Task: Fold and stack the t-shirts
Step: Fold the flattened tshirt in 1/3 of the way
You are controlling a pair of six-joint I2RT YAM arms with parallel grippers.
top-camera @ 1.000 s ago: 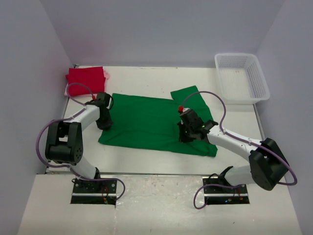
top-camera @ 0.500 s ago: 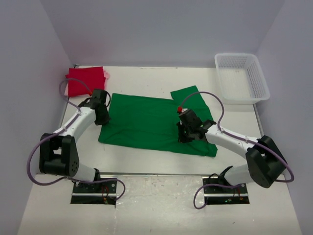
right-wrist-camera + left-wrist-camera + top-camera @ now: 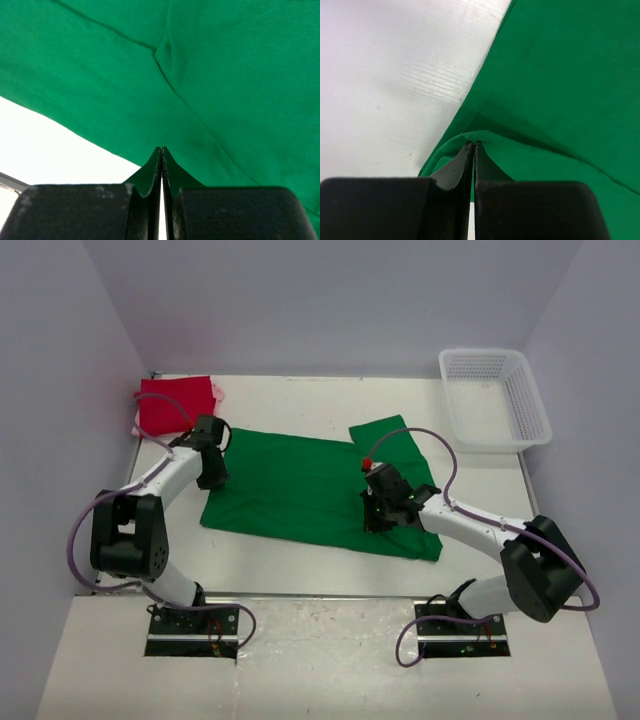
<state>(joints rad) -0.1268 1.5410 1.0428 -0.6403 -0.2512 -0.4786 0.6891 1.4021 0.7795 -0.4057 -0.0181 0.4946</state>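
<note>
The green t-shirt lies spread flat mid-way across the surface, with bare room along its near and far edges; the red t-shirt sits near its far-left corner and the basket far right. The left tool, its arm stretched forward, is pinched tight on the shirt's left edge. The right tool, its arm reaching inward and low, is shut empty just above the near hem.

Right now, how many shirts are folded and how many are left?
Looks done: the red t-shirt sits folded in the far left corner, on a pink t-shirt peeking out beneath. In hand: the green t-shirt lies spread out, the left gripper pinching an edge, the right gripper empty. Left: fold it and stack it on the red one.
</note>
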